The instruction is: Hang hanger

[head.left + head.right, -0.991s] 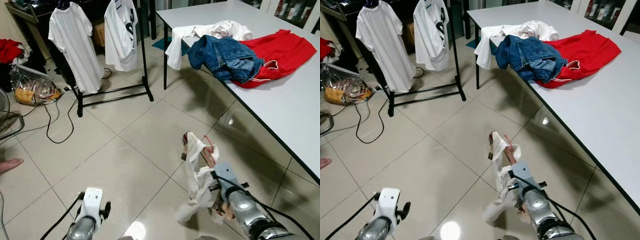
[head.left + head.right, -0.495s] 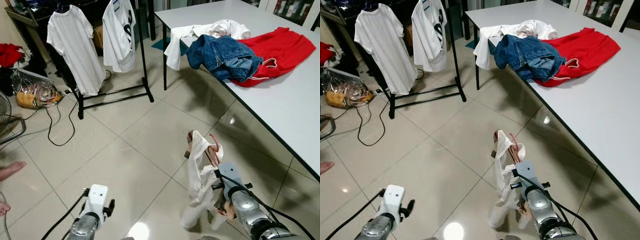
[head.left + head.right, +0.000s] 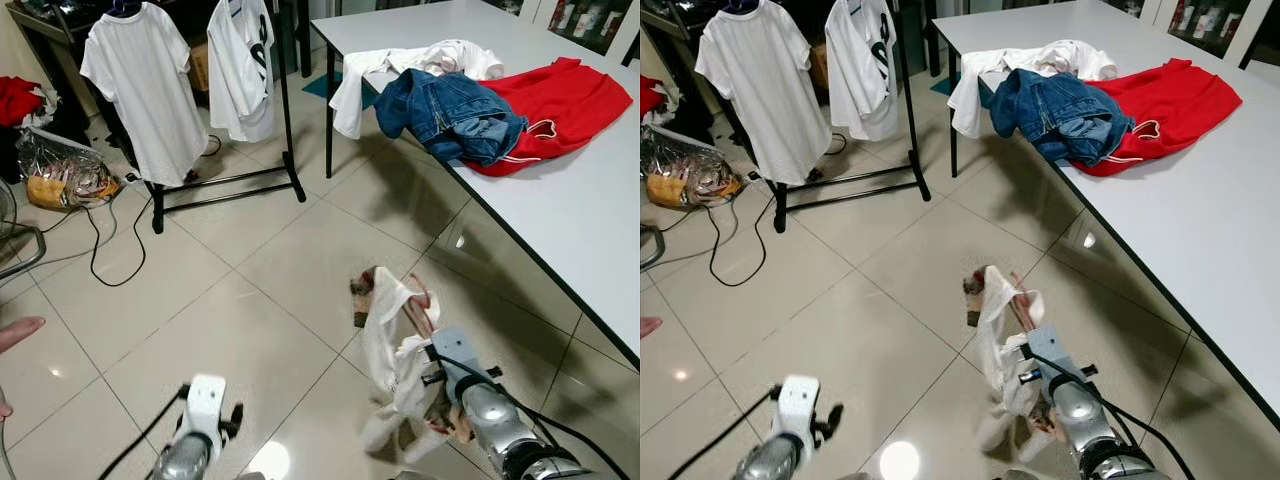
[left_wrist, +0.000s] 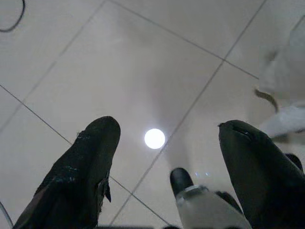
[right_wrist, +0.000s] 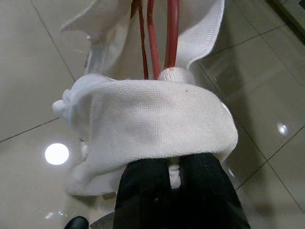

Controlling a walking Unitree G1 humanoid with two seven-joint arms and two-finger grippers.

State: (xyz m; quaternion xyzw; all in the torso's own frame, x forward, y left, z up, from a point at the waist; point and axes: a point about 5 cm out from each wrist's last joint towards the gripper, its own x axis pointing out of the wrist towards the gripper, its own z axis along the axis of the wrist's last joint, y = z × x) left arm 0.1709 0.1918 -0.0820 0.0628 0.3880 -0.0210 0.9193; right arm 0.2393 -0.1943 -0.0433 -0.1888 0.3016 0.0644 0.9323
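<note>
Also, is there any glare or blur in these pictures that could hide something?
Left eye view: a lamp glare on the floor tiles by the left hand; the table mirrors in them. Left wrist view: the same round glare, fingers soft. Right wrist view: the white shirt sharp, the right hand dark.

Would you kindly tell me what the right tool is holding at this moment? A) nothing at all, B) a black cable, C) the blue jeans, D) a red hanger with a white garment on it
D: the right tool is shut on a red hanger with a white garment draped over it, above the floor; the jeans lie on the table.
</note>
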